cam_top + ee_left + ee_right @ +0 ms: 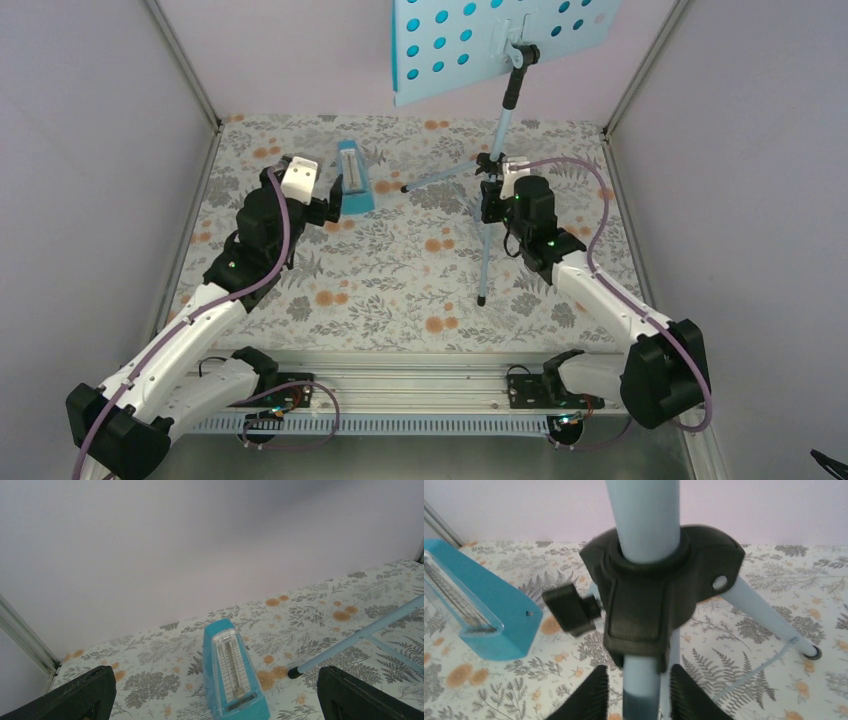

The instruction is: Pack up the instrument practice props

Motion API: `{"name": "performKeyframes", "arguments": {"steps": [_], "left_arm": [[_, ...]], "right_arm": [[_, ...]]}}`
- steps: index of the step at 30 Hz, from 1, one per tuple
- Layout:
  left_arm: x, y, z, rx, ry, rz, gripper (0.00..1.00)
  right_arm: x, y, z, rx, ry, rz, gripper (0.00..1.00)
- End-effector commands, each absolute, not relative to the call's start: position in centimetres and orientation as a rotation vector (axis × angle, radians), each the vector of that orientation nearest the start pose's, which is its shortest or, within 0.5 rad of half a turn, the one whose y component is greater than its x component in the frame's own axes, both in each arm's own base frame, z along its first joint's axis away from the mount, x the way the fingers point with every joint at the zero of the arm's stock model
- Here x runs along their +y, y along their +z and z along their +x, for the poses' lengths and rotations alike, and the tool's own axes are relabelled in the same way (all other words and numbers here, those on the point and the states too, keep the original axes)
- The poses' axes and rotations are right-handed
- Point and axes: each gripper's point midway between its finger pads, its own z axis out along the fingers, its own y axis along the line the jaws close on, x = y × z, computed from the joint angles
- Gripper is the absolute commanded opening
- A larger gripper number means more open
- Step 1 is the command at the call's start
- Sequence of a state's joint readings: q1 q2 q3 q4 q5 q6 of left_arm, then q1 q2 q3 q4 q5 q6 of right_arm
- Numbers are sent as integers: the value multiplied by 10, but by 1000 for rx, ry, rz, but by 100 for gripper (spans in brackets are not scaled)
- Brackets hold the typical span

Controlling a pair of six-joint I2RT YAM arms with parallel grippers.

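Right wrist: right jaws straddle music stand pole (pixel 642 690), slight gaps; left jaws gape wide

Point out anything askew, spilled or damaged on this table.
Nothing stands out. The music stand stands on its three legs, its perforated desk tilted as a desk normally is. The metronome sits upright, apart from it. No spill or damage shows.
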State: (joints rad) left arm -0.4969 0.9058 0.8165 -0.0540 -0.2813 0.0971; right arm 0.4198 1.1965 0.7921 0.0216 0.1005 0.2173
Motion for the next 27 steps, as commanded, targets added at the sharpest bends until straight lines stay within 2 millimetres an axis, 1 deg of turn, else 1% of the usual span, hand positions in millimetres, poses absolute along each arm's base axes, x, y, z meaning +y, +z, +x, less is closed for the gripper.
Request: {"name": "performKeyframes", "arguments": {"steps": [1, 3, 6, 10, 13, 15, 17, 18, 19, 21, 23, 25, 27], "left_arm": [[-119, 332, 323, 1665, -42, 288, 100], [-119, 332, 323, 1664, -38, 287, 100], [-120, 332, 323, 1665, -41, 288, 100], [-121, 330, 324, 1671, -46, 293, 100], [-122, 330, 324, 1674, -45, 298, 100], [-127, 331, 322, 1664, -70, 327, 100], [-141, 330, 318, 1649, -129, 402, 100], [-152, 329, 315, 1642, -174, 458, 100], [-164, 326, 312, 1637, -224, 521, 100], [-195, 318, 301, 1621, -368, 683, 100], [-222, 308, 290, 1619, -513, 819, 100], [-240, 298, 285, 1639, -602, 893, 98], [-254, 286, 283, 1670, -651, 945, 97]], "right_arm": [[160, 252, 385, 1874, 291, -234, 21], [167, 254, 385, 1849, 297, -299, 14], [176, 257, 378, 1799, 307, -407, 5], [197, 256, 363, 1753, 380, -587, 4], [207, 257, 353, 1731, 453, -649, 4], [213, 257, 346, 1719, 496, -687, 4], [215, 255, 341, 1716, 514, -707, 4], [215, 253, 338, 1717, 520, -719, 4], [216, 252, 334, 1715, 528, -729, 4], [217, 250, 323, 1700, 558, -754, 4], [221, 251, 308, 1659, 613, -797, 4], [227, 254, 294, 1624, 677, -840, 4], [230, 256, 285, 1608, 719, -871, 4]]}}
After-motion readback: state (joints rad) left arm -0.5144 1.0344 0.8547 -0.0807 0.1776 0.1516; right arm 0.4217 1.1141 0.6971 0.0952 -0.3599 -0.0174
